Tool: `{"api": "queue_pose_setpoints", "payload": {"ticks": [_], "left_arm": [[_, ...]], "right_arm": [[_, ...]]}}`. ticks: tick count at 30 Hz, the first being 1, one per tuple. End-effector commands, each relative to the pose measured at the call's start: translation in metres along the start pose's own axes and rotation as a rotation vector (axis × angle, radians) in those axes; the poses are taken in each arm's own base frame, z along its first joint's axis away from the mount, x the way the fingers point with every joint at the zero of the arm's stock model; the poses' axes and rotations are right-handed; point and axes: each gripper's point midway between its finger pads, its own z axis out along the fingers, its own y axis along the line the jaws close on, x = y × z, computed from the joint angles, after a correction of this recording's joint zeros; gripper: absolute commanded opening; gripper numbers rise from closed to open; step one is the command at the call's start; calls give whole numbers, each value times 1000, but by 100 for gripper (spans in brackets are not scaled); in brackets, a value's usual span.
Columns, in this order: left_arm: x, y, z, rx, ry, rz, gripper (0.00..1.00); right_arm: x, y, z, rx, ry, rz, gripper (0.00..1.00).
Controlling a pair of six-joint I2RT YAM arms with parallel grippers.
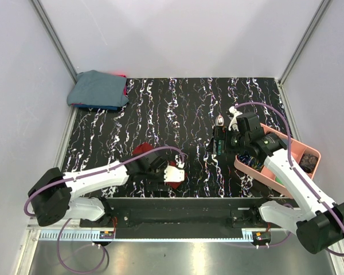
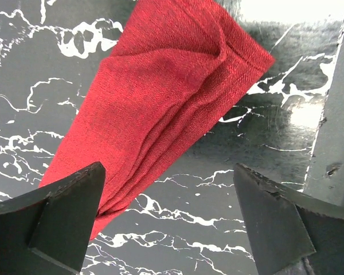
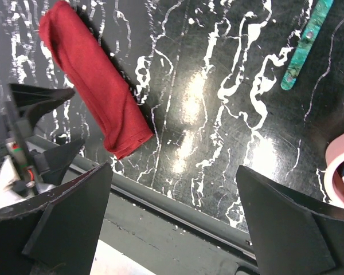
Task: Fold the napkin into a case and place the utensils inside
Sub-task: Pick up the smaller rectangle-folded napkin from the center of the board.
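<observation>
The dark red napkin (image 2: 160, 97) lies folded into a narrow band on the black marbled table. It also shows in the right wrist view (image 3: 92, 80) and partly from above (image 1: 142, 150). My left gripper (image 2: 169, 229) hovers open over its near end, nothing between the jaws, and the left finger (image 2: 57, 217) overlaps the cloth's edge. My left gripper (image 1: 172, 175) covers part of the cloth from above. A teal-handled utensil (image 3: 307, 43) lies on the table; from above a shiny utensil tip (image 1: 220, 121) shows. My right gripper (image 3: 175, 229) is open and empty over the table beside the pink tray.
A pink tray (image 1: 249, 170) with dark items stands at the right, its corner (image 3: 341, 166) also visible to the right wrist. A blue-grey cloth bundle (image 1: 98, 90) lies at the far left corner. The table's metal front rail (image 3: 178, 212) runs along the near edge.
</observation>
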Motion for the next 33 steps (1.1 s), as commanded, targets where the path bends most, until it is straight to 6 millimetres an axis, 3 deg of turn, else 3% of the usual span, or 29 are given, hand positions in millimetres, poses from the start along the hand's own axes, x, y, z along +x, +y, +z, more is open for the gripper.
{"api": "queue_pose_setpoints", "payload": {"ticks": [1,11,17,27,33], "left_arm": [[-9,10,1,-31,-48,47,97],[-10,13,17,-5,-16,106,70],[-7,21,23,-23,14,144,67],[-1,25,35,-74,60,196,50],[-3,24,40,-101,49,180,31]], "right_arm": [[-11,9,-7,-65,-57,-35,100],[-10,7,-4,-80,-51,-24,100],[-9,8,-5,-90,-50,-23,100],[-9,9,-6,-96,-52,-23,100],[-9,8,-6,-93,-53,-23,100]]}}
